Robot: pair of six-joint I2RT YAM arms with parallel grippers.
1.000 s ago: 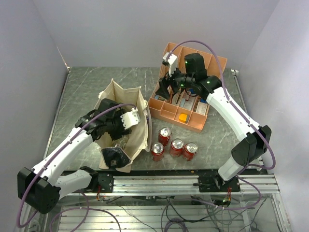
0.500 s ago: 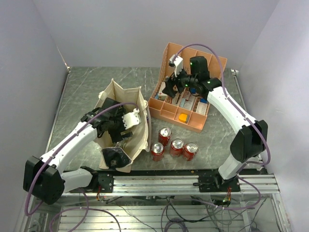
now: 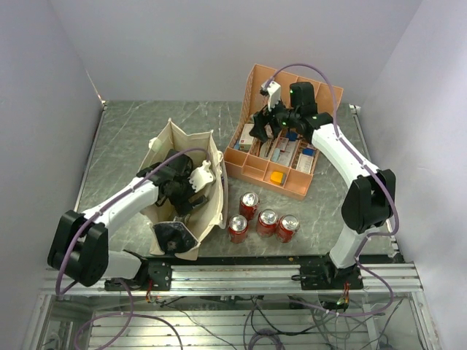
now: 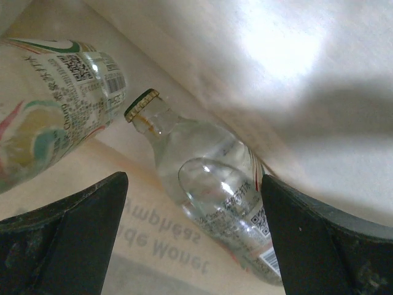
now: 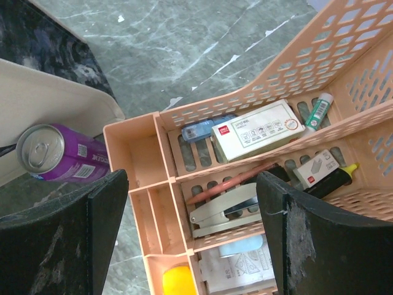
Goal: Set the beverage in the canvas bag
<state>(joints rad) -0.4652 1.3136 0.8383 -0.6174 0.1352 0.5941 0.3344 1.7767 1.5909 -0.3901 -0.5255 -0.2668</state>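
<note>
My left pincer [image 4: 193, 184] hung spread and empty inside the canvas bag [image 3: 179, 138], left of centre overhead, the glass bottle [image 4: 215, 196] lying below it. The placing looked done. Next, I judged: stay down in the bag and close.

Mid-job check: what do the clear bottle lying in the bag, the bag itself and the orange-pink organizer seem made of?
Clear bottle with gold crimped cap: probably glass, glossy and see-through with sharp highlights, though clear plastic cannot be excluded.
Cream tote bag: woven fabric, matte, walls soft and sagging.
Orange-pink divided organizer: moulded plastic, smooth, with slotted walls.
</note>
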